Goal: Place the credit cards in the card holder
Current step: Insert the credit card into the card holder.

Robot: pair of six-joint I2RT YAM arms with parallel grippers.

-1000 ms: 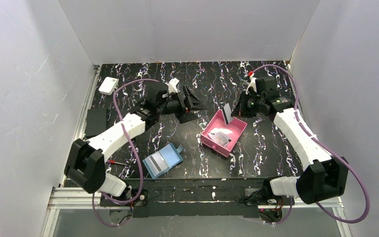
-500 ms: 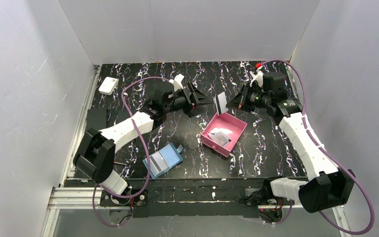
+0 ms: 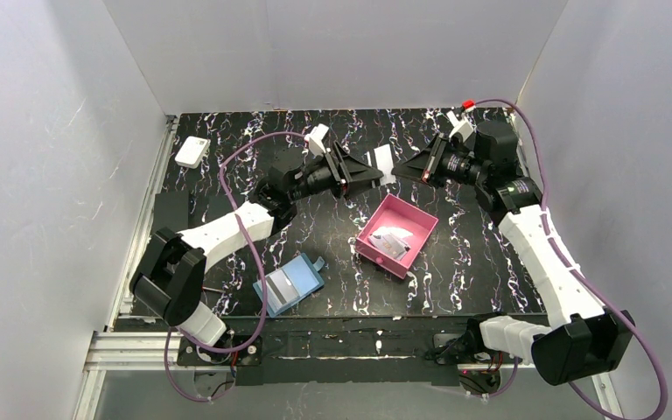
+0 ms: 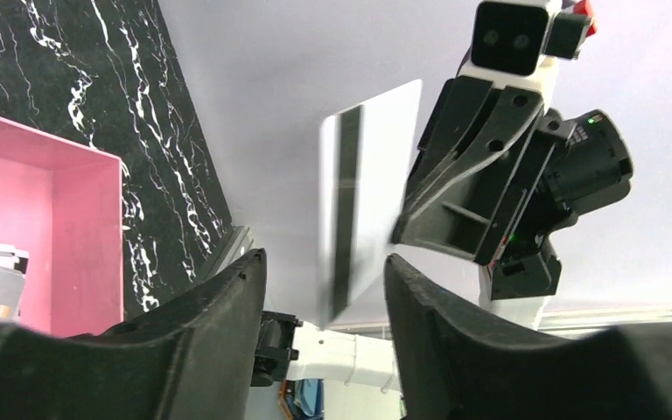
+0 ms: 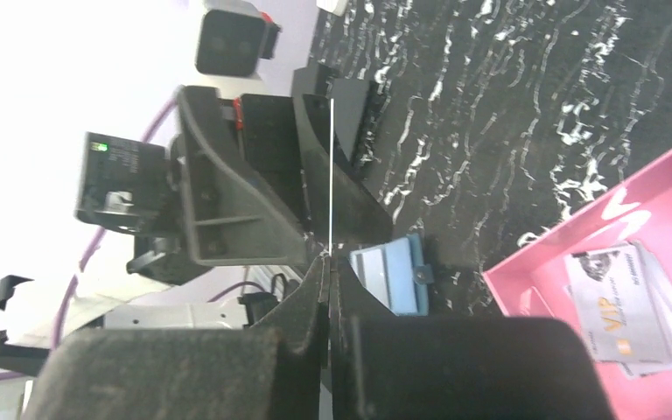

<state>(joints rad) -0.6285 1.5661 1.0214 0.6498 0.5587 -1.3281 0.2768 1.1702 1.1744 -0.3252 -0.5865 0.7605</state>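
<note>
**A:** Top external view first: where is the card?

**B:** One credit card point(image 3: 385, 163), white with a dark stripe, is held up off the table point(image 3: 455, 262) at the far middle, between the two arms. The right gripper point(image 3: 404, 168) pinches it by one edge. In the right wrist view its fingers are pressed together on the card's lower end, and the card shows edge-on as a thin white line.

**A:** And the left gripper point(image 4: 324, 267)?

**B:** It is about half open and closing. The left wrist view shows both dark fingers point(image 4: 184, 350) apart, with the card standing in line with the gap and touched by neither. Whether the card sits between the fingertips or just beyond them is hard to tell, because from above the tips and the card nearly overlap.

**A:** The card holder point(image 3: 289, 283)?

**B:** It lies open on the table near the front edge, left of the pink tray point(image 3: 379, 260) and well apart from both grippers. Its pale blue pockets face up, and the snap tab is on the side nearer the tray.

**A:** Anything else of the task?

**B:** The other cards point(image 5: 617, 315) lie flat inside the pink tray, with a grey one marked VIP on top.
</note>
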